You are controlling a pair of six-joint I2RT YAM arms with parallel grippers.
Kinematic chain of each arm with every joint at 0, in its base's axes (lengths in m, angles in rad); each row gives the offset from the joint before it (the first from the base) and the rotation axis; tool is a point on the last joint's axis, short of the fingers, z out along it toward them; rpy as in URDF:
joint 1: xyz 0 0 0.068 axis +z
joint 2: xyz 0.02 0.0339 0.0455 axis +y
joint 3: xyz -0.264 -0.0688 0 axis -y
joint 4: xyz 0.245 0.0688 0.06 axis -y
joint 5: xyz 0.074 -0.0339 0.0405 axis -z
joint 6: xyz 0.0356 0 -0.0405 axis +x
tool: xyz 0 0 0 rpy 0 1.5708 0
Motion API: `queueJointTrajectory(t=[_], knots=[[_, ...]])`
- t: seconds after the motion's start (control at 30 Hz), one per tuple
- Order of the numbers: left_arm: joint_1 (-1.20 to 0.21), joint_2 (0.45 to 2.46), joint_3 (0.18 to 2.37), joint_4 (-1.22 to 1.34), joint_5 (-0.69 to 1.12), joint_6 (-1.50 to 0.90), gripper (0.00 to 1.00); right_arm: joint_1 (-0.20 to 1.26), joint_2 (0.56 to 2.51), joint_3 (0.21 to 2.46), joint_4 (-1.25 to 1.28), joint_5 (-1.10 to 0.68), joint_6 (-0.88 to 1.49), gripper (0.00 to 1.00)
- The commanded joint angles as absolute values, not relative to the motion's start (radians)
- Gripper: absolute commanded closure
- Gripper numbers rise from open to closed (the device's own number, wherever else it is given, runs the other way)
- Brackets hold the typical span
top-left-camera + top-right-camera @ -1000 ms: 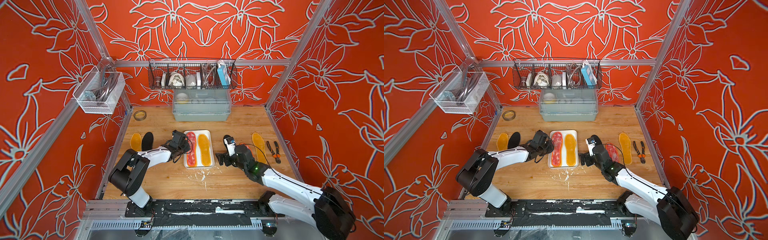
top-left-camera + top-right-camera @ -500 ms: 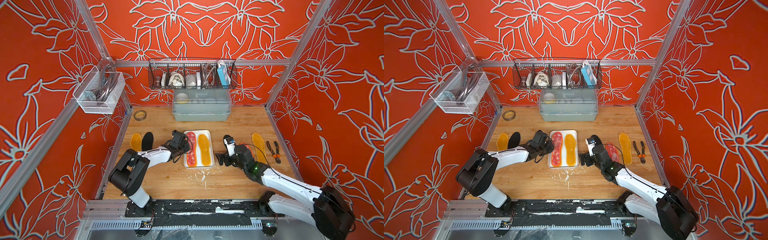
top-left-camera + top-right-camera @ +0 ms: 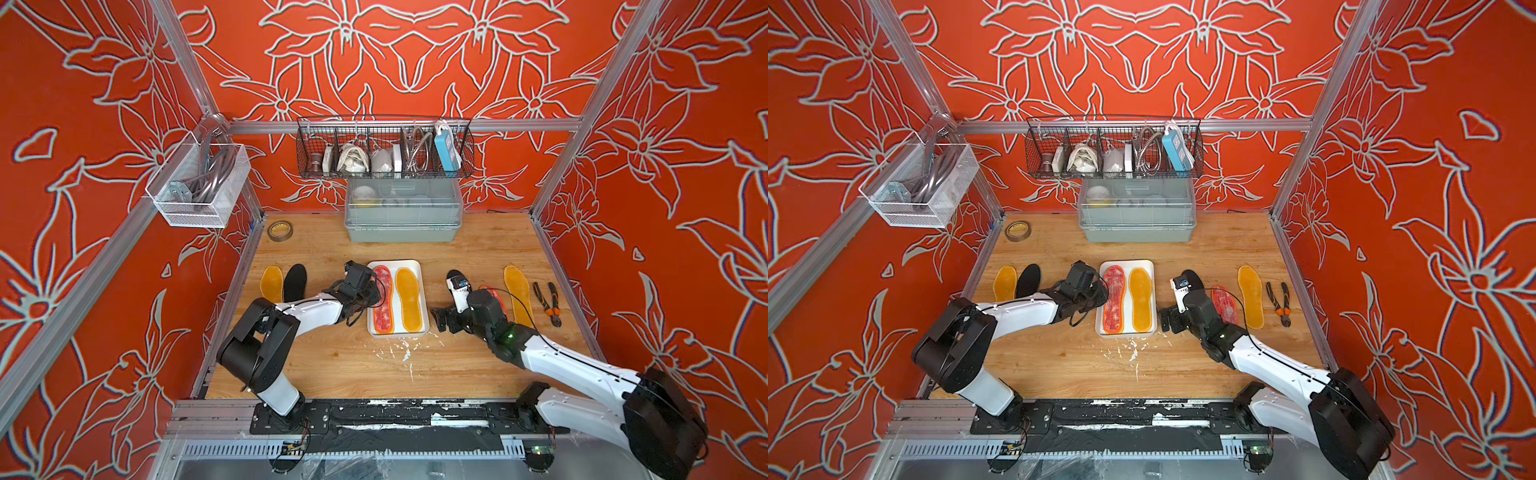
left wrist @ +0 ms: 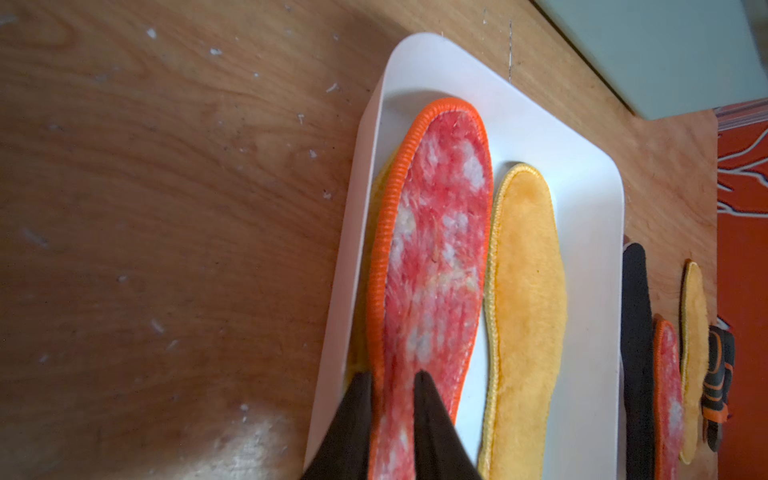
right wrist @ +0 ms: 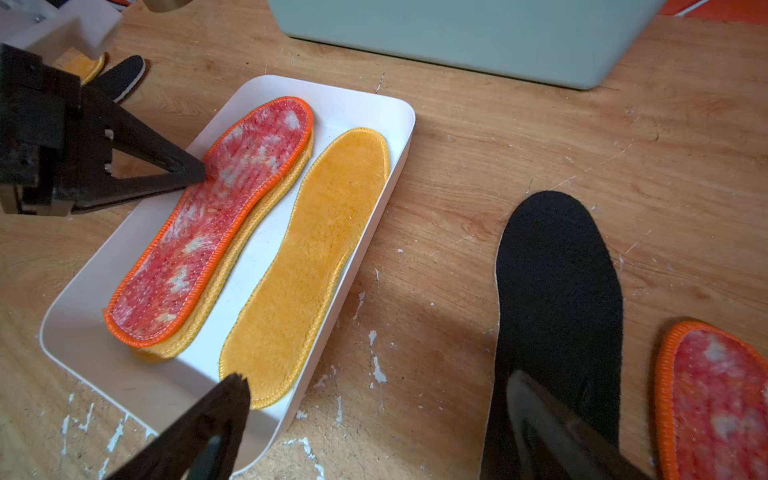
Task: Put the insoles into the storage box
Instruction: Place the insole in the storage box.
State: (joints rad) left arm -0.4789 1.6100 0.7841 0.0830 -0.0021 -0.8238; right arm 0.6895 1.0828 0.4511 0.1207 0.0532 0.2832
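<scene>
1. The left arm (image 3: 309, 311) has long white tubes and big round black joints.
2. The right arm (image 3: 577, 372) looks the same, white tubes and black joints.
3. A tiny green light (image 3: 508, 337) glows on the right arm.
4. A thin black cable (image 3: 528, 312) loops by its wrist.
5. A white block (image 3: 456, 291) with a blue mark sits on that wrist.
6. The left gripper (image 4: 392, 374) has two black pointy fingers (image 4: 432, 424).
7. The right gripper (image 5: 376, 378) has shiny black fingers (image 5: 552, 419) too.

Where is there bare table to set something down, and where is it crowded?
Free: the table band between white tray and grey-green bin, and the near strip in front of the tray. Crowded: the middle row, where loose insoles and pliers flank the tray.
</scene>
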Motion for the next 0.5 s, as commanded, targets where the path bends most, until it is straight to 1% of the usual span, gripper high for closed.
queueJointTrajectory(t=[0.0, 0.13, 0.33, 0.47], knots=[[-0.488, 1.591, 0.79, 0.054, -0.01, -0.822, 0.76, 0.696, 1.088, 0.471, 0.129, 0.057, 0.292, 0.0], [-0.497, 1.555, 0.796, 0.027, -0.034, -0.808, 0.74, 0.696, 1.087, 0.474, 0.119, 0.067, 0.29, 0.0], [-0.532, 1.456, 0.827, -0.045, -0.087, -0.75, 0.63, 0.689, 1.088, 0.52, 0.036, 0.136, 0.314, 0.0], [-0.578, 1.369, 0.854, -0.119, -0.17, -0.672, 0.56, 0.634, 1.069, 0.616, -0.116, 0.094, 0.348, 0.0]])
